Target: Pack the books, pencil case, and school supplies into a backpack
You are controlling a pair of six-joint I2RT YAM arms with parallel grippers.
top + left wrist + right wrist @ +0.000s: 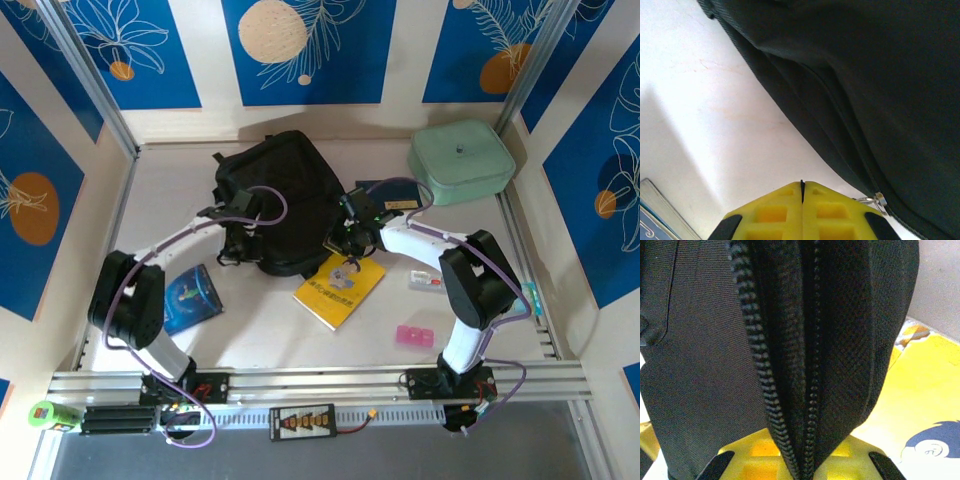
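Opening step in hand: the backpack (275, 190) lies centrally on the table (270, 335) toward its far edge, right gripper (801, 455) clamped on its zip edge, left gripper (802, 186) pressed together beside the zip pull (879, 200); next, by my judgement, the mouth needs spreading for the yellow paperback (340, 288).

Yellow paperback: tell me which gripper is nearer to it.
Right. The right gripper, shut on the backpack's zip edge, is right beside the yellow paperback's far edge. The left gripper is on the backpack's other side, farther off.
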